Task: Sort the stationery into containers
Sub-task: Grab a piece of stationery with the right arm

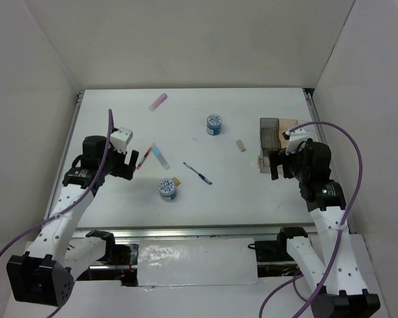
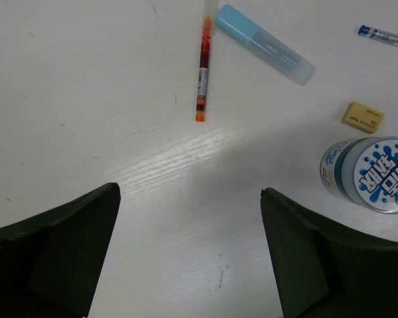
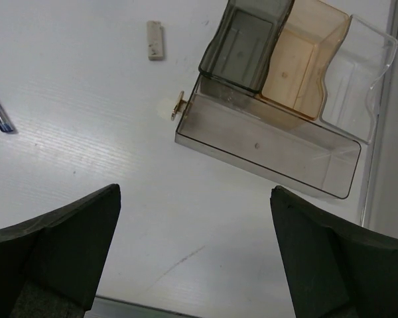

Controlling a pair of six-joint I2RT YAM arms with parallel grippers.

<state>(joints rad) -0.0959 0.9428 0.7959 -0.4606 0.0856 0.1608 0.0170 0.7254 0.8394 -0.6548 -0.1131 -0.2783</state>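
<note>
My left gripper (image 1: 122, 167) is open and empty over the left of the table; in its wrist view (image 2: 189, 252) bare table lies between the fingers. Ahead of it lie the red pen (image 2: 202, 69), light-blue bar (image 2: 265, 44), tan cube (image 2: 363, 117), a blue-white tub (image 2: 375, 173) and the blue pen's tip (image 2: 385, 36). My right gripper (image 1: 283, 165) is open and empty just in front of the clear compartment tray (image 3: 272, 142), with its smoky-grey section (image 3: 242, 43). The beige block (image 3: 156, 40) lies left of the tray. A pink bar (image 1: 158, 101) and a second tub (image 1: 214, 124) lie farther back.
The tray (image 1: 275, 136) stands at the right side near the table's right edge. White walls close in the table at the back and both sides. A metal rail runs along the near edge (image 1: 199, 232).
</note>
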